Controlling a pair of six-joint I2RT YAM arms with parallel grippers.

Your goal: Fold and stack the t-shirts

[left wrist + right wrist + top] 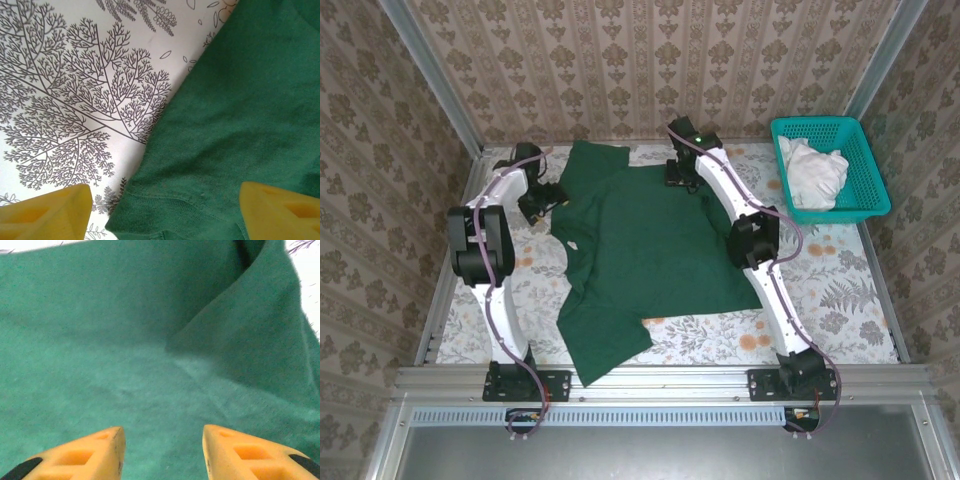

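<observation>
Top external view: the shirt [640, 250] lies spread across the middle of the table [840, 290], reaching from the far edge almost to the near rail. Its small white label [577, 245] sits at the left edge, on my left arm's side. One flap of it points toward my bases and another toward the far wall. The cloth is mostly flat, with a few soft creases.

My left gripper [542, 200] is low at the shirt's far-left edge. From the left wrist I see my two yellow fingers [55, 215] well apart at the bottom corners. One is over the patterned table and the other over green cloth. The shirt's stitched edge runs slantwise between them and lies flat. I have nothing pinched there; that gripper is spread wide.

My right gripper [682, 178] is at the far side of the shirt, right of its middle, with my right arm stretched over the cloth's right part. From the right wrist my fingers [90, 455] stand apart with a clear gap, and green fabric shows between them. A raised fold [250, 330] stands up at the right of that view, with a strip of table past it. This gripper is also released, holding nothing that I can see.

At the table's far right corner sits a teal basket [820, 122] with a white cloth [815, 172] bunched inside, well apart from the shirt.
</observation>
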